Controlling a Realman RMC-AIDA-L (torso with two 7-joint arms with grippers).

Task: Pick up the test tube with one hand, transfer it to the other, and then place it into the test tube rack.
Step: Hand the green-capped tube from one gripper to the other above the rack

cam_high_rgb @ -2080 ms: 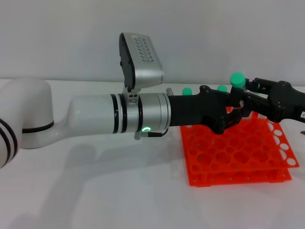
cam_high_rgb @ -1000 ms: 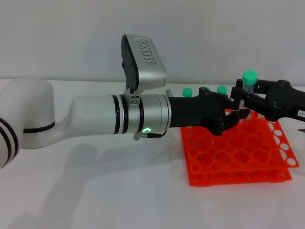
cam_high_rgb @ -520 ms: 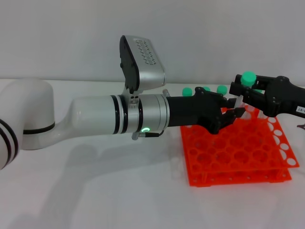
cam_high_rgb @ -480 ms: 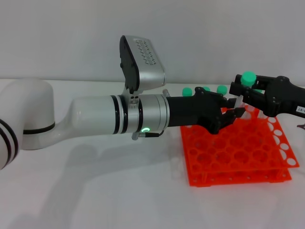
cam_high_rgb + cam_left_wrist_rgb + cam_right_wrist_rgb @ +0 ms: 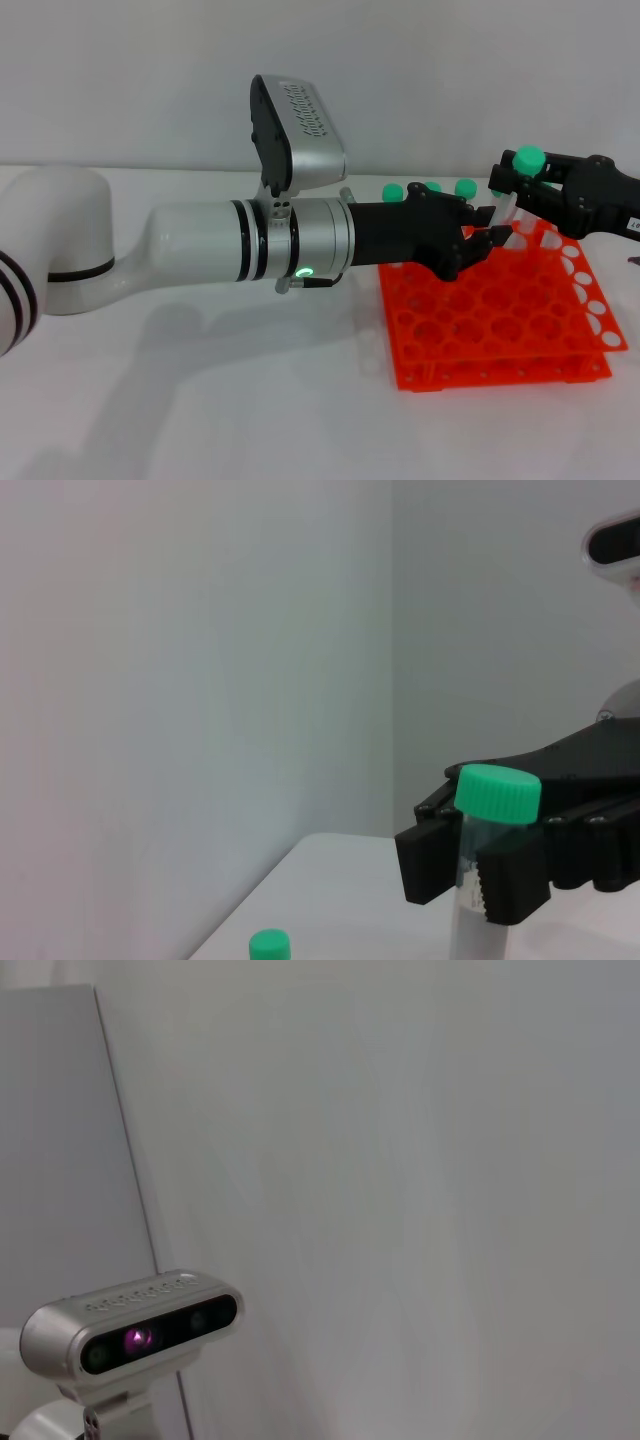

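One test tube (image 5: 510, 195) sits pinched in the right gripper (image 5: 508, 188), with the left gripper (image 5: 482, 240) also closed on its lower part.

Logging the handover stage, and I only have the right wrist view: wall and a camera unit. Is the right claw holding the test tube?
Observer: Yes. The left wrist view shows the right claw clamped on the test tube just below its green cap.
Operator: And the left claw?
Observer: In the head view the left claw is closed on the tube's lower end, over the rack.
Operator: Is the tube in a hole?
Observer: No. It is held above the rack's far side, not yet in any hole.
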